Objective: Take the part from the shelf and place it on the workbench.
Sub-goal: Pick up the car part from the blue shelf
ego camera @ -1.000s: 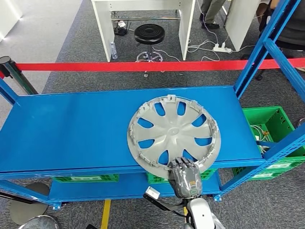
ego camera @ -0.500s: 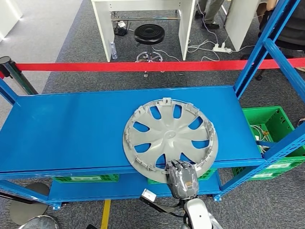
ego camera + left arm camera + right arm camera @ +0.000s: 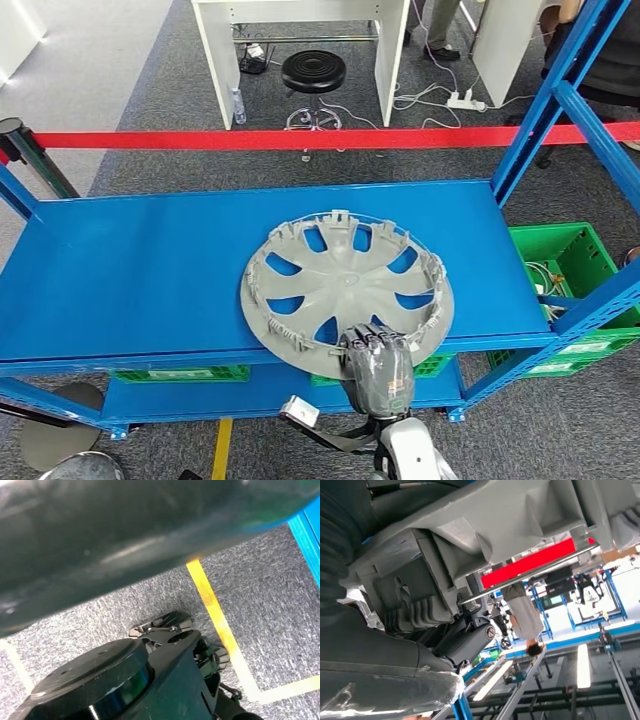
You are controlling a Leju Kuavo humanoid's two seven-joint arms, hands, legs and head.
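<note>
Part [image 3: 347, 290], grey wheel cover, has slid left & toward shelf [image 3: 151, 270] front edge vs 1 s ago; right hand [image 3: 375, 368] fingers grasping its near rim — pull-off underway. Left hand: can't tell.

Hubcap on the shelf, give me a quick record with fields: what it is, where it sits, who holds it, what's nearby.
part: grey hubcap, spoked
position: on the blue shelf, near edge overhanging the front
held by: right hand grips its near rim
left hand: cannot tell
below: green crates
behind: red barrier tape, black stool
</note>
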